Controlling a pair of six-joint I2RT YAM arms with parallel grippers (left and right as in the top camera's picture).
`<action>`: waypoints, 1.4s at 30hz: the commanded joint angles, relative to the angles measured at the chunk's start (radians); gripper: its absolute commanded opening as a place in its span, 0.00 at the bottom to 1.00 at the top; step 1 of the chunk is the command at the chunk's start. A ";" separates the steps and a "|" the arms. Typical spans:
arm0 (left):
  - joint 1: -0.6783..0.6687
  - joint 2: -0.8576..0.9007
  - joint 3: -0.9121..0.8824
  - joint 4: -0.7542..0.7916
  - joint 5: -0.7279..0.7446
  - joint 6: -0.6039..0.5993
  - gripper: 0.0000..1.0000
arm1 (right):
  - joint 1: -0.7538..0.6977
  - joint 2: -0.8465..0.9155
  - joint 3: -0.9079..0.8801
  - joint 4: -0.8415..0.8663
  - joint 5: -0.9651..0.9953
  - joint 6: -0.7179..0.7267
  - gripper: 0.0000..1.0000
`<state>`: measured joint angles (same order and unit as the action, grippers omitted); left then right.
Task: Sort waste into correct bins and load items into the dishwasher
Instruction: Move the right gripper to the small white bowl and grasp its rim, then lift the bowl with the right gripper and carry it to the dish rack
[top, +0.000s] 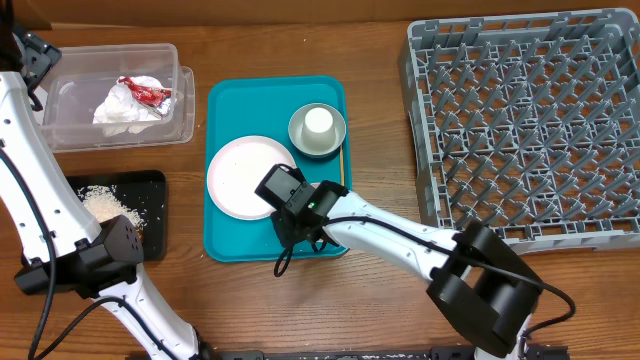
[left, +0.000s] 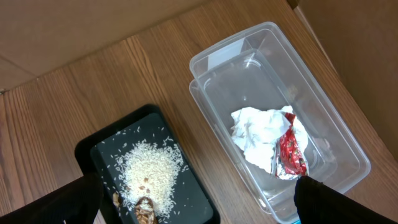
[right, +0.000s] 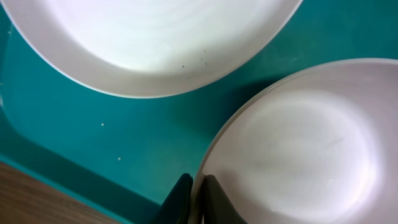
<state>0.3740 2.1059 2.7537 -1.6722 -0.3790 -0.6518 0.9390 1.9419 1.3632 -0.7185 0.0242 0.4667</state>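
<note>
Your right gripper (right: 198, 188) is nearly closed, its fingers pinching the rim of the bowl (right: 298, 149). The plate (right: 149, 37) lies just beyond the fingertips on the teal tray (right: 74, 143). Your left gripper (left: 198, 183) is spread wide and empty. Between its fingers you see the tub (left: 267, 74) holding the napkin (left: 258, 134) and wrapper (left: 291, 152), and the black tray (left: 102, 152) holding rice (left: 149, 168).

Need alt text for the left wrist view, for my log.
A clear plastic tub holds a crumpled white napkin and a red wrapper; beside it on the wooden table, a black tray holds white rice and brown bits. The left gripper is open and empty.
</note>
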 joint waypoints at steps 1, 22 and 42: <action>0.005 0.000 0.003 0.001 -0.013 0.001 1.00 | 0.004 -0.068 0.026 0.002 -0.028 0.011 0.06; 0.005 0.000 0.003 0.001 -0.013 0.001 1.00 | -0.751 -0.470 0.281 -0.209 -0.409 -0.220 0.04; 0.003 0.000 0.003 0.001 -0.013 0.001 1.00 | -1.362 -0.047 0.280 0.504 -0.986 -0.198 0.04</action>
<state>0.3740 2.1059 2.7541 -1.6722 -0.3790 -0.6521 -0.4347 1.8515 1.6302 -0.2771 -0.8909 0.2466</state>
